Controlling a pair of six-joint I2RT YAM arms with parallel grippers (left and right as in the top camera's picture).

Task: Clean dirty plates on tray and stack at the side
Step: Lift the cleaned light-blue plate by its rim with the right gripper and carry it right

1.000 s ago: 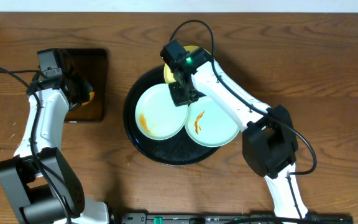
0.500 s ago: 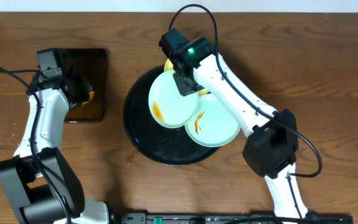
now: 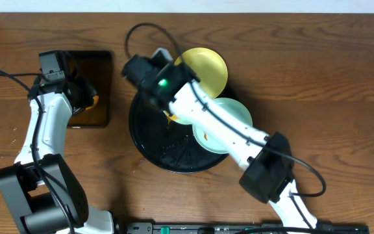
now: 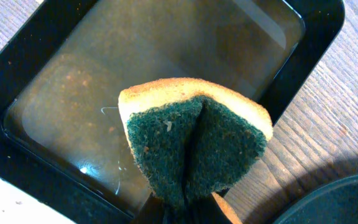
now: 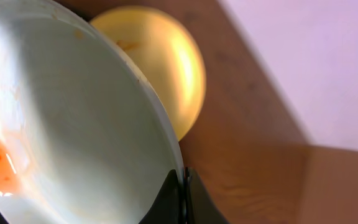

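Here the right jaws pinched the rim of a sauce-streaked mint-blue plate (image 5: 73, 124), tilted above the round black tray (image 3: 145, 140), seemingly for wiping; the left jaws squeezed a folded green-yellow sponge (image 4: 194, 149).

Soft, even light falls on the worktop (image 3: 317, 58) from above, shadows faint. Just beyond the right claw (image 5: 182, 183) the pinched mint plate (image 5: 73, 112) is blurred and washed out by glare, and the yellow plate (image 5: 166, 62) behind it is soft. Above the left claw (image 4: 185, 211) the sponge (image 4: 194, 143) is sharp, with a small glint on the liquid (image 4: 104, 93) beside it.
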